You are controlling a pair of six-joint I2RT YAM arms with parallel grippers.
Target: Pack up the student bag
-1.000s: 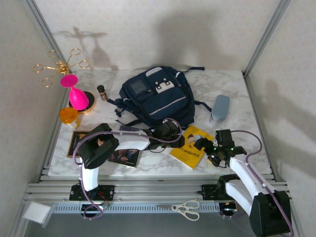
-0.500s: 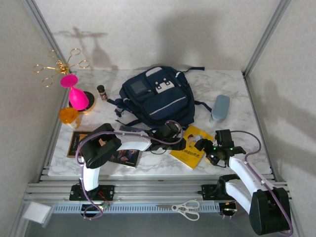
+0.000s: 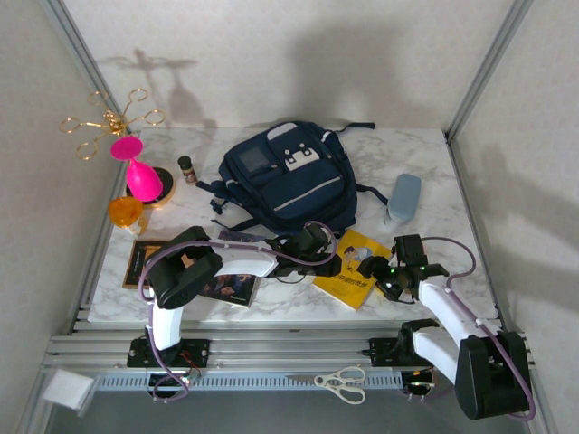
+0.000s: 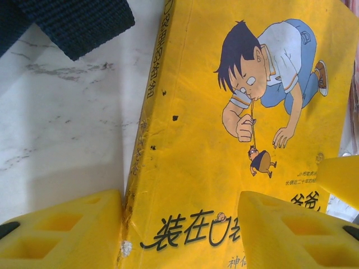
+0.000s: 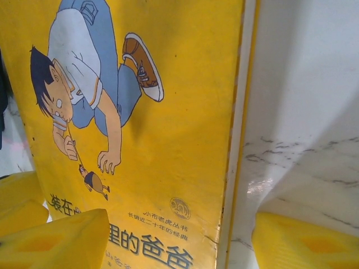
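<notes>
**A:** What's nearest?

**B:** Scissors (image 3: 341,381) on the rail by the arm bases. Just past them, on the marble surface (image 3: 452,262), a yellow picture book (image 3: 348,285) lies flat with a gripper at each side.

**A:** Does either have hold of it?

**B:** Not that I can see. The left gripper (image 4: 179,202) straddles the spine edge. One finger is down on the surface against the spine and the other is over the cover, with the jaws roughly half apart. The right gripper (image 5: 182,224) brackets the page edge the same way, jaws apart and nothing pinched.

**A:** Which step is this?

**B:** Picking up the book, I'd judge. Next, one pair of jaws needs to close on an edge firmly enough to lift a thin, flat thing.

**A:** And the student bag (image 3: 289,181)?

**B:** Just beyond the book, mid-surface, with its front pockets facing up. A strap (image 4: 78,22) ends near the book's far left corner. I can't tell whether the main compartment is open, so that may need doing first. A grey-blue pencil case (image 3: 404,196) lies to the bag's right.
</notes>
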